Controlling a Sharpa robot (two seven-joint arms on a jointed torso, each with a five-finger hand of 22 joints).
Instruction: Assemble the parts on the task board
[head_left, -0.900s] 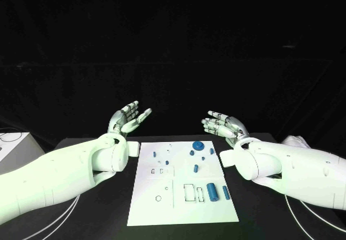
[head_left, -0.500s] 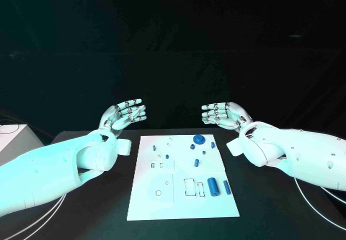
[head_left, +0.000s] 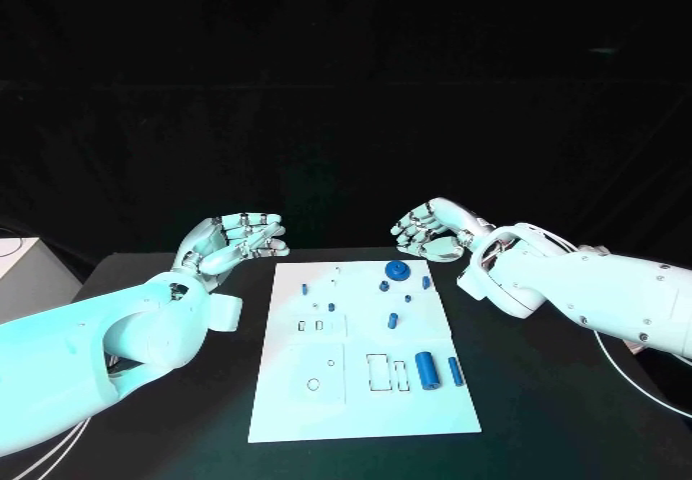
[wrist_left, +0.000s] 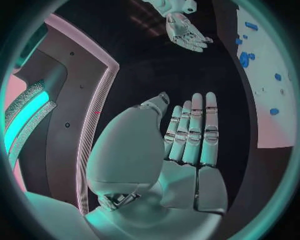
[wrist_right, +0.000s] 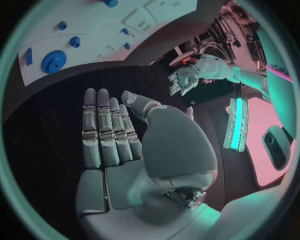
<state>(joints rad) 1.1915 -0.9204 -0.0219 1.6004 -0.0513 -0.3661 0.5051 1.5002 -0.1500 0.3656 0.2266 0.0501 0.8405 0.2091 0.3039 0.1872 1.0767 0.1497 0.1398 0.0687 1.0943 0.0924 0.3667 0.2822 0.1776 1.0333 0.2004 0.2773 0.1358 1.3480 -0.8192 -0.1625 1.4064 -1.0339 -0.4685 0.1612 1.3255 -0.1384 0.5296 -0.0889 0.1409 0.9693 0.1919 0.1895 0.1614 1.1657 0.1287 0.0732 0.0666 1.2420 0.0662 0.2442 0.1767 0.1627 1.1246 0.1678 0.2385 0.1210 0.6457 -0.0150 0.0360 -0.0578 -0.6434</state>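
The white task board (head_left: 361, 400) lies in the middle of the black table. On it lie several blue parts: a gear (head_left: 397, 268) at the far end, a thick cylinder (head_left: 426, 366) and a slim pin (head_left: 456, 372) near the right edge. My left hand (head_left: 231, 240) hovers off the board's far left corner and holds nothing. My right hand (head_left: 430, 228) hovers beyond the gear, also with nothing in it. In the wrist views the left hand (wrist_left: 187, 145) and right hand (wrist_right: 109, 135) show straight fingers, with the board (wrist_left: 269, 75) (wrist_right: 106, 30) behind them.
A white box (head_left: 12, 262) stands at the table's left edge. White cables (head_left: 635, 365) run along the right side under my right arm. Bare black tabletop (head_left: 562, 420) flanks the board on both sides.
My left hand has risen a little, and my right hand has turned over and come down toward the board's far end, fingers curling forward. The head view has shifted a little; the parts lie as before.
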